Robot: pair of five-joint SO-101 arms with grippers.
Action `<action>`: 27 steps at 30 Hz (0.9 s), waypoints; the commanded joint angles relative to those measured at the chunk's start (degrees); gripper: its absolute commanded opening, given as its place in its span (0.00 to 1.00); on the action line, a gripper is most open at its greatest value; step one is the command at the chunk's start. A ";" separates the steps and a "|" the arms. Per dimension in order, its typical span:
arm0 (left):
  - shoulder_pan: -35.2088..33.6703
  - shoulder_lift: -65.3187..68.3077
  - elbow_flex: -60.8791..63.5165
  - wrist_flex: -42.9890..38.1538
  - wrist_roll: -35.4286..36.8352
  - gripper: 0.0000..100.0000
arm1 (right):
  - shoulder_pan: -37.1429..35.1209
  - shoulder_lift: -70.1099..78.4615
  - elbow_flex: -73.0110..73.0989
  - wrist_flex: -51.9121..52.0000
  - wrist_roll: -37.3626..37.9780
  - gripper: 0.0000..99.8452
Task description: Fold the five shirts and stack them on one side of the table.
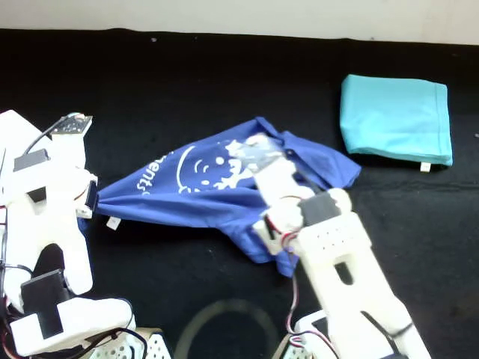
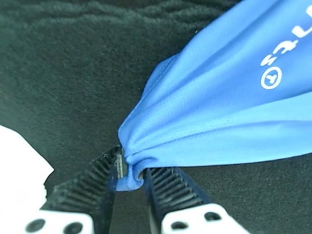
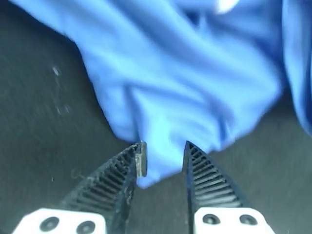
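A blue shirt (image 1: 213,187) with white print lies crumpled and stretched across the middle of the black table (image 1: 187,82). My left gripper (image 1: 91,200) is at the shirt's left end, shut on a bunched corner of it (image 2: 131,170); the cloth fans out taut from the jaws. My right gripper (image 1: 253,153) sits over the shirt's right part. In the right wrist view its fingers (image 3: 163,156) stand apart with a fold of the blue shirt (image 3: 185,73) reaching in between them. A folded teal shirt (image 1: 395,118) lies flat at the far right.
The table's far edge runs along a pale wall (image 1: 239,15). Both arm bases stand at the near edge, with cables and a ring-shaped object (image 1: 228,329) between them. Bare black cloth lies behind the blue shirt and to the near right.
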 commanded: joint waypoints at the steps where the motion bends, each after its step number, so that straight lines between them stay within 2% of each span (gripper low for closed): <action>1: 1.80 -0.84 -1.80 0.35 0.00 0.01 | 1.27 -1.54 2.51 5.23 -2.64 0.13; 4: 2.68 -0.75 -1.89 0.35 0.00 0.01 | 1.10 0.04 4.44 5.32 -2.55 0.14; 9: 3.91 -0.57 -1.71 0.35 0.00 0.01 | 1.01 5.49 4.53 -1.54 -2.90 0.23; 17: 3.82 -0.48 -1.63 0.35 0.00 0.01 | 0.75 15.87 4.97 -4.26 -2.81 0.23; 23: 3.82 -0.40 -1.63 0.18 0.00 0.01 | -3.56 16.75 5.05 -4.88 -2.90 0.22; 27: 3.74 -0.40 -1.63 0.35 0.00 0.01 | -4.18 16.84 7.43 -10.07 -2.90 0.22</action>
